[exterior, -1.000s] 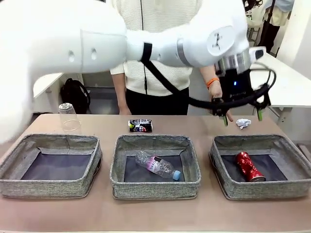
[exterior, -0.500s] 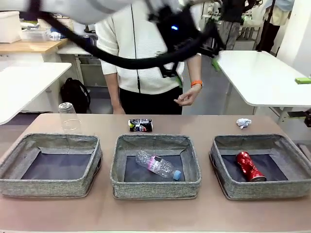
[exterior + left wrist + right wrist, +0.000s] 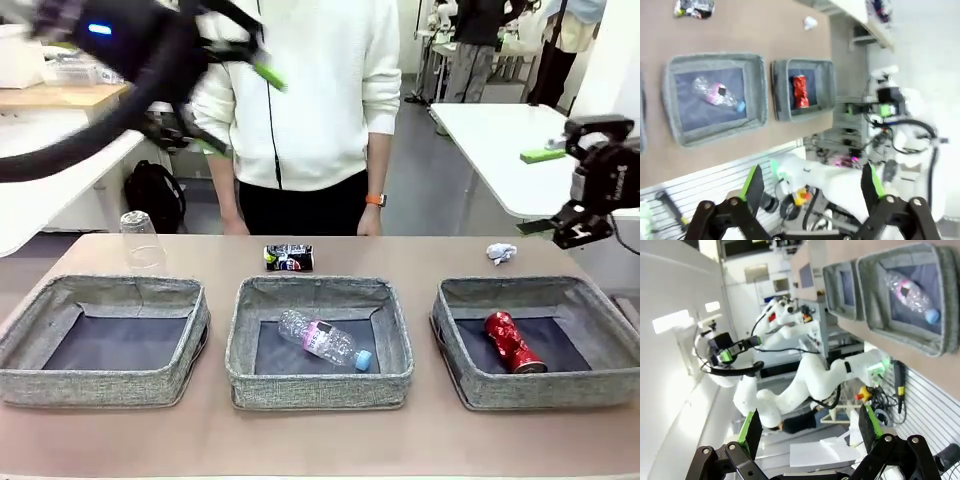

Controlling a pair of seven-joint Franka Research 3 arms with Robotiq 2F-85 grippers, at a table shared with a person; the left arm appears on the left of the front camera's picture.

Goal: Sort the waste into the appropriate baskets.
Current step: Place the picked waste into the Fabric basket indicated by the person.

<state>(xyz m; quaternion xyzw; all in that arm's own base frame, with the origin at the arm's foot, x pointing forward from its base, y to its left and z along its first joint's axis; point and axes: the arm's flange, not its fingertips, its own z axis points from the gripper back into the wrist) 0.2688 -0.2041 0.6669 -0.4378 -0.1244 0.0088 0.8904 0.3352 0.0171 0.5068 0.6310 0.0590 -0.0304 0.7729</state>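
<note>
Red can [image 3: 514, 342] lies in right basket [image 3: 540, 392] — left pincer [image 3: 811, 182], right pincer [image 3: 809, 429] gape empty.

You get open counter [image 3: 320, 440] before the three baskets [image 3: 320, 390] and narrow gaps between them; the person [image 3: 320, 110] crowds the far edge.

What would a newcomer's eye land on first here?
On the table, the middle basket of three grey ones holds a clear bottle, the right basket a crushed red can. Behind them a cup, a dark can and a paper ball sit unsorted. The left end effector hangs open, blurred, high at upper left.
</note>
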